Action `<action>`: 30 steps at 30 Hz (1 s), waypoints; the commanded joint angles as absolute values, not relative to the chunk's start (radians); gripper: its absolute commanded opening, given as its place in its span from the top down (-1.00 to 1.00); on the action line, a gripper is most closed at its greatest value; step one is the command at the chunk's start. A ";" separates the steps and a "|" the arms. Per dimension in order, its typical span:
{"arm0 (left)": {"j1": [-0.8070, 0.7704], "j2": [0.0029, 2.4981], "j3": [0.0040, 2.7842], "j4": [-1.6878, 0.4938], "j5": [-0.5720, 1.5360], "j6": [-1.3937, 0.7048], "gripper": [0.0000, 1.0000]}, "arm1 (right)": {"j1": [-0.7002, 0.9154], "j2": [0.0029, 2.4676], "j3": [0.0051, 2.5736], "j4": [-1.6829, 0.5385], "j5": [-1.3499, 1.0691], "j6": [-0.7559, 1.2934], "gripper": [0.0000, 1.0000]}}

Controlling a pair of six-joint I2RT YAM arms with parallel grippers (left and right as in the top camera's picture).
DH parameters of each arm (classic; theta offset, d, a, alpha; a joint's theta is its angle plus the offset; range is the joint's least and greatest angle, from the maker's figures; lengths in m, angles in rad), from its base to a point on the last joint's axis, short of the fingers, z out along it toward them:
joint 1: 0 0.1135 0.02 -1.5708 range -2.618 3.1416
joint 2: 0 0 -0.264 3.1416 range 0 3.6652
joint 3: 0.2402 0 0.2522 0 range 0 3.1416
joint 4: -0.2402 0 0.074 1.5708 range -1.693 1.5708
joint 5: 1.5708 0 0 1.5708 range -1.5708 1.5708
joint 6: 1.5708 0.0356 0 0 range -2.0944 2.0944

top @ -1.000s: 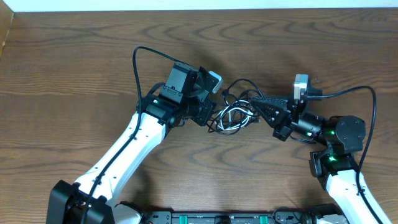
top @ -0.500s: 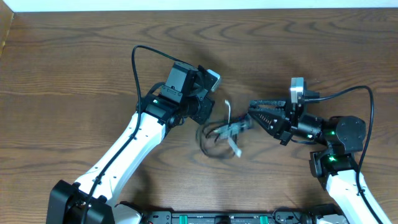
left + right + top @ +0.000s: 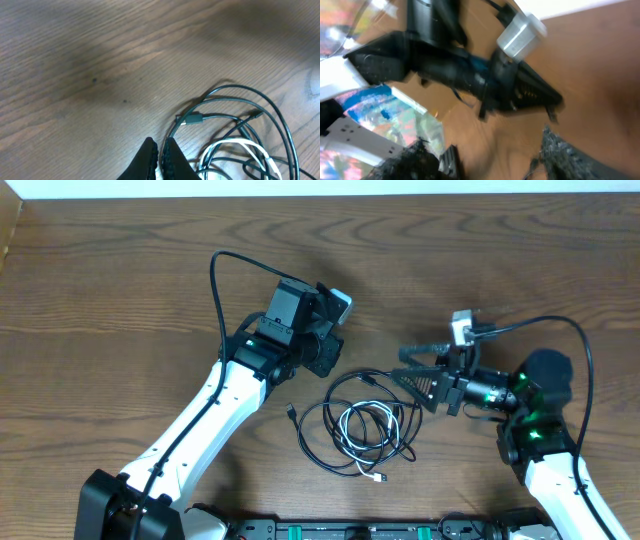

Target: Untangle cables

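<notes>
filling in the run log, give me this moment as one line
task: untangle cables | cables: loose coil on table, not held | left gripper: shut | right gripper: open, beside coil

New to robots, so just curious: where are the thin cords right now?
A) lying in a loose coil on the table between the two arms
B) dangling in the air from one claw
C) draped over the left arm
A: the cables lie spread flat on the table.

Left jaws together, right jaws apart.
</notes>
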State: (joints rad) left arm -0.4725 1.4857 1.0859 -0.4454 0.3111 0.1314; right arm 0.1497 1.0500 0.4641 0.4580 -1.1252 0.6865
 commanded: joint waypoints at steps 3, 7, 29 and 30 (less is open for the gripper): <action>-0.470 1.496 1.090 -0.448 0.252 0.137 0.51 | 0.167 1.047 0.467 0.208 -1.134 0.671 -0.61; -0.470 1.496 1.090 -0.448 0.159 0.137 -0.56 | 0.183 1.047 0.467 0.030 -1.136 0.585 -0.68; -0.358 1.496 1.090 -0.455 0.137 0.137 -0.78 | 0.525 1.048 0.467 -0.348 -0.564 0.436 -0.99; -0.358 1.496 1.090 -0.455 0.137 0.137 -0.78 | 0.532 1.048 0.467 -0.348 -0.553 0.437 -0.98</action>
